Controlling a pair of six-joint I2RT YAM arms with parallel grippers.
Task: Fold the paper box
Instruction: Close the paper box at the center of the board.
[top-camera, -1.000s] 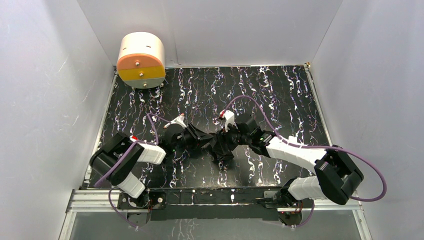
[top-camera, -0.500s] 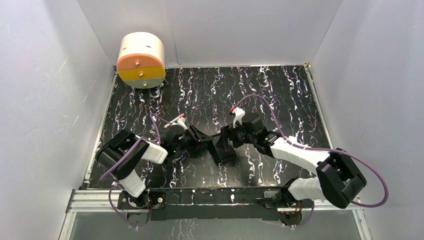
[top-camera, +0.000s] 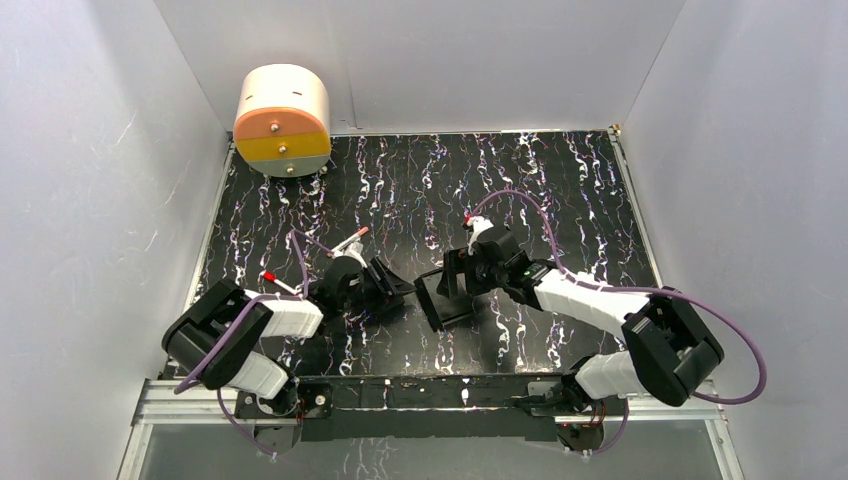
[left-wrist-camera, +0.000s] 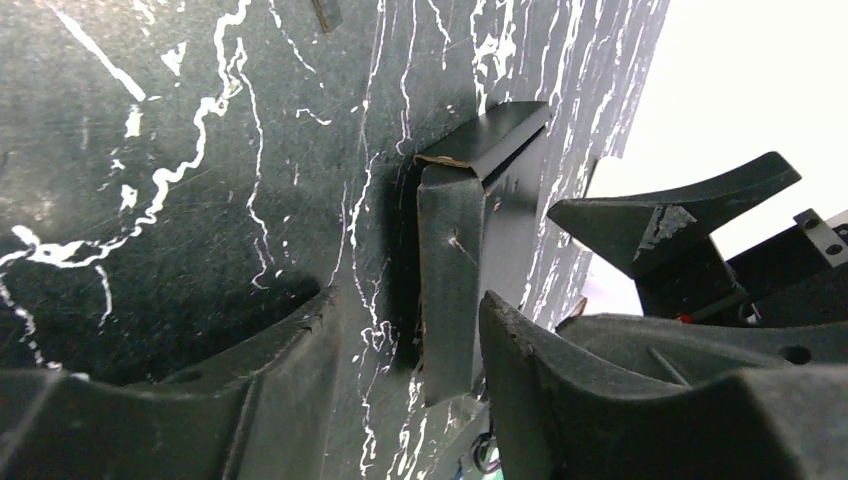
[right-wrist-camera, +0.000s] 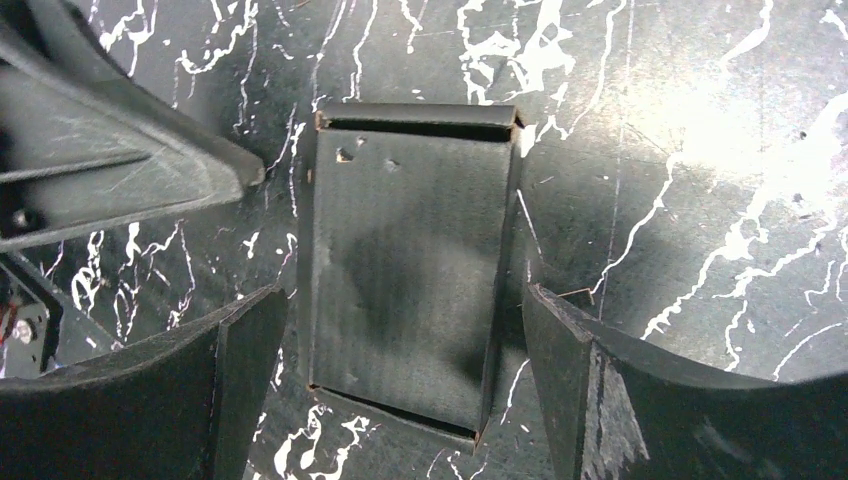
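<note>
The paper box (top-camera: 446, 299) is a small flat black card box lying on the marbled table (top-camera: 560, 190) between both arms. In the right wrist view the paper box (right-wrist-camera: 405, 265) lies flat with its end flaps showing. My right gripper (right-wrist-camera: 402, 295) straddles it, open wide, with a gap on each side. In the left wrist view the paper box (left-wrist-camera: 465, 250) shows edge-on. Its near end sits inside my open left gripper (left-wrist-camera: 410, 300), close to the right finger (left-wrist-camera: 540, 360) and apart from the left one. From above, the left gripper (top-camera: 397, 287) and right gripper (top-camera: 452, 283) flank the box.
A cream and orange drum (top-camera: 283, 120) stands at the back left corner. White walls close in the table on three sides. A metal rail (top-camera: 430, 395) runs along the near edge by the arm bases. Purple cables loop off both arms.
Both grippers have opened and let go of the box. It has dropped from a lifted, tilted pose to lie flat on the table. The left arm has moved slightly toward the near edge.
</note>
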